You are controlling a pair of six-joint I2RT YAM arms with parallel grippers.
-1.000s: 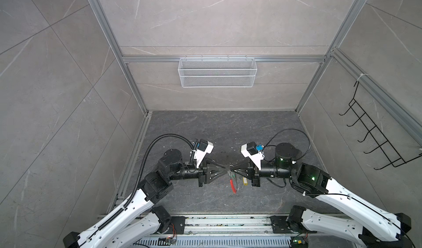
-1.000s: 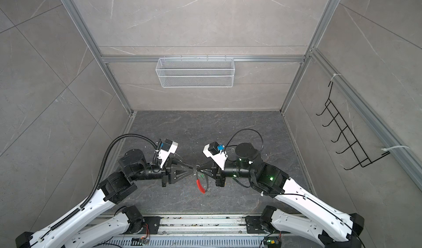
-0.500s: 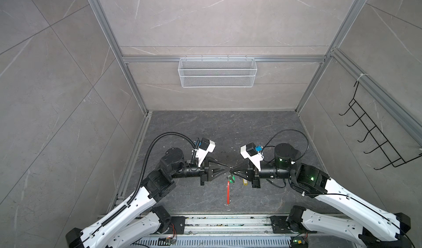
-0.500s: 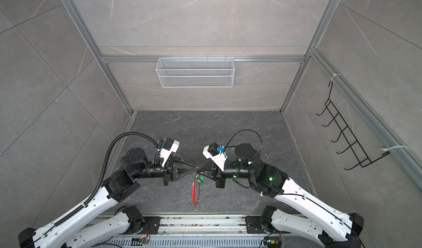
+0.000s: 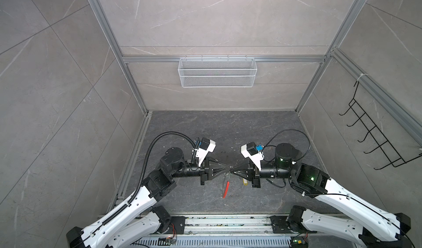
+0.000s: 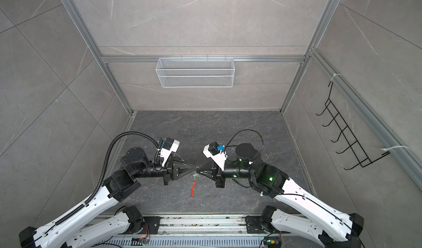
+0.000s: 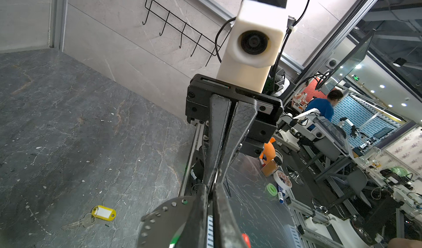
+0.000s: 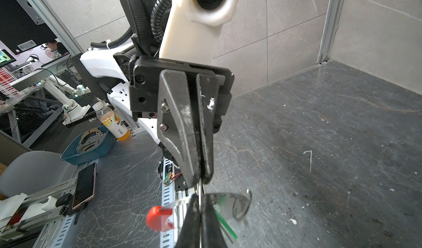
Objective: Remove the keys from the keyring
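the jaws of the left gripper (image 5: 229, 167) and the right gripper (image 5: 232, 172) are clenched tip to tip on the thin grey wire of the keyring (image 5: 226, 189), held in the air over the middle of the tabletop (image 5: 205, 132) near its front edge. the wire should be pinched firmly on one side while the green-tagged key (image 8: 239, 204), blurred beside the jaws, is slid toward the opening. the red sleeve (image 6: 193, 189) hangs down; the yellow-tagged key (image 7: 104, 212) is seen lying free on the tabletop.

surface: dark grey marbled tabletop (image 5: 205, 130) | lying on it: yellow-tagged key (image 7: 103, 212), flat
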